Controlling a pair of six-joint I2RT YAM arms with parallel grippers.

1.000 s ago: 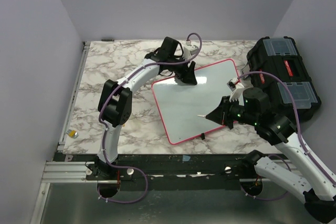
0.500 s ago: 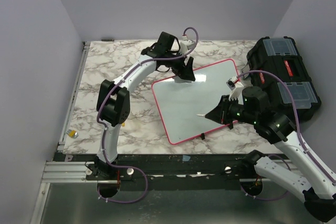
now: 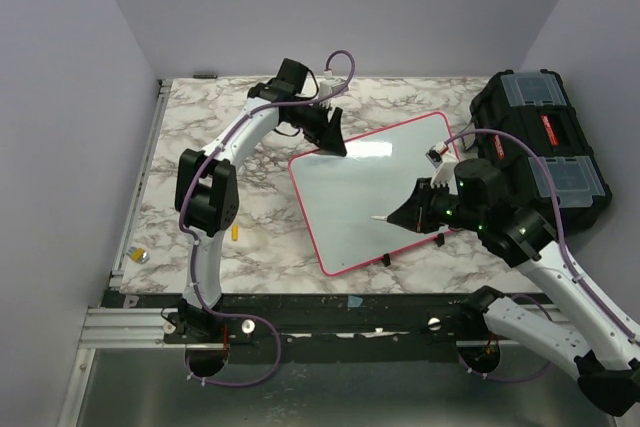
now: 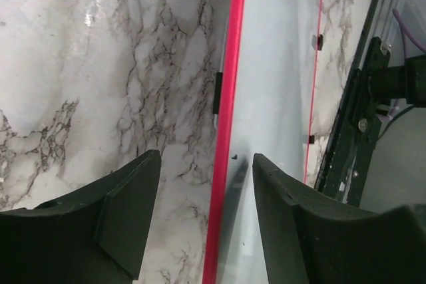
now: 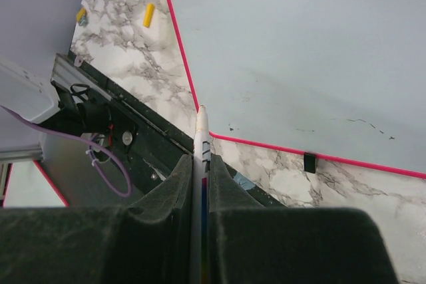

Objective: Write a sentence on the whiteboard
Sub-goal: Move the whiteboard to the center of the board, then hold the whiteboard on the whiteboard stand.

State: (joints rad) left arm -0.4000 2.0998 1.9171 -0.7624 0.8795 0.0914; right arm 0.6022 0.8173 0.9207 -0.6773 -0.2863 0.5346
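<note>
The whiteboard (image 3: 365,197), glossy white with a pink-red rim, lies tilted on the marble table. Its surface (image 5: 299,44) shows only a few small dark specks; the sentence is out of view. My right gripper (image 3: 408,214) hovers over the board's near right part, shut on a white marker (image 5: 202,128) whose tip (image 3: 382,219) points left. My left gripper (image 3: 334,139) is at the board's far left corner. In the left wrist view it (image 4: 206,214) stands open, and the pink rim (image 4: 226,118) runs between its fingers.
A black toolbox (image 3: 545,147) stands at the right, close behind my right arm. A yellow cap (image 3: 235,232) lies on the marble left of the board, and a small yellow-and-metal piece (image 3: 141,256) sits near the left rail. Two black clips (image 5: 309,161) sit on the board's near edge.
My left gripper has moved left and back, from over the board's far edge to its far left corner. The right gripper with the marker has stayed almost still.
</note>
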